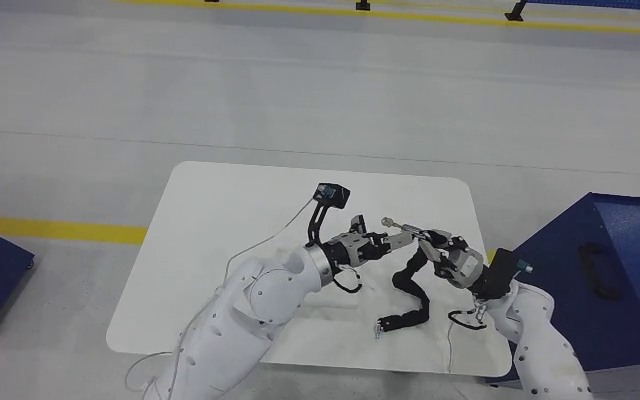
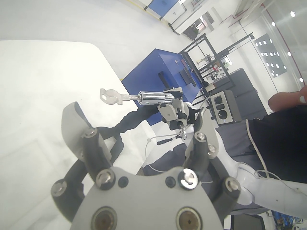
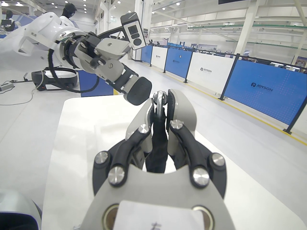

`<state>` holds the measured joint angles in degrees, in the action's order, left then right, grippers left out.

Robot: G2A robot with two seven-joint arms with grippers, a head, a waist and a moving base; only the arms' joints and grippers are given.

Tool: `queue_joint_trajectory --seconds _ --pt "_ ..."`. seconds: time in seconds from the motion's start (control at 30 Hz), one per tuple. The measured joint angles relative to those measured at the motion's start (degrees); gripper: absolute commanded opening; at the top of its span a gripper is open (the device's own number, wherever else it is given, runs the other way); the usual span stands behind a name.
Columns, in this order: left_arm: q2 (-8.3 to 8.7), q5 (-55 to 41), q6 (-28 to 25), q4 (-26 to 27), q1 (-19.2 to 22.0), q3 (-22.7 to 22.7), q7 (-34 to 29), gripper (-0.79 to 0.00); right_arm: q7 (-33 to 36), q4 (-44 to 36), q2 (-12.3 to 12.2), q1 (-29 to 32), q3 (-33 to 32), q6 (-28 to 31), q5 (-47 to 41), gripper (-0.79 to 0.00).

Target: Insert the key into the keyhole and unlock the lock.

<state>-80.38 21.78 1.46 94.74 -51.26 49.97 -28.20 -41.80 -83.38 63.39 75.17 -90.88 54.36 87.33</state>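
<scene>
**The key could slip or bend when it gets grabbed**

The key (image 2: 110, 96) has its thin end inside the shiny lock (image 2: 153, 97). Both are up in the air above the white surface (image 1: 220, 260) and do not touch it. The right pincer (image 3: 160, 101) is pressed together on the lock and holds it up. A black cord (image 1: 412, 280) hangs from the lock down to the surface. The left pincer (image 2: 137, 110) is spread wide with nothing in it. It is near the key's flat head but apart from it.

What could go wrong? The left pincer may close a bit off to one side. Then it would push the key sideways, and the key could bend or jam. If it tugs back, the key could slide out and fall. If it turns the key hard, the lock could spin in the right pincer's hold and stay locked. A bit of the thin part shows, so the key may not be all the way in.

The key and the lock make one straight line. The key's long side runs along that line. Its flat head points away from the right pincer, toward the robot's left and a little away from the robot. It looks close to level.
</scene>
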Motion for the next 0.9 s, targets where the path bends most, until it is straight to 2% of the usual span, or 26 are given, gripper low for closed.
queue_joint_trajectory --seconds 0.07,0.27,0.6,0.9 --pt "0.15 1.4 -0.1 0.5 -0.1 1.0 0.7 0.0 0.3 0.6 -0.2 -0.5 -0.4 0.5 -0.5 -0.785" --pt "0.95 5.8 -3.9 4.5 -2.8 4.5 4.9 0.0 1.8 3.0 -0.7 -1.3 -1.5 2.2 -2.8 -0.785" --pt "0.98 5.9 -4.1 4.6 -2.9 4.6 5.1 0.0 8.8 8.0 -1.7 -1.8 1.0 3.7 0.6 -0.785" --pt "0.98 5.9 -4.1 4.6 -3.0 4.6 5.1 0.0 8.5 16.4 -2.0 -2.6 5.2 3.6 3.6 -0.785"
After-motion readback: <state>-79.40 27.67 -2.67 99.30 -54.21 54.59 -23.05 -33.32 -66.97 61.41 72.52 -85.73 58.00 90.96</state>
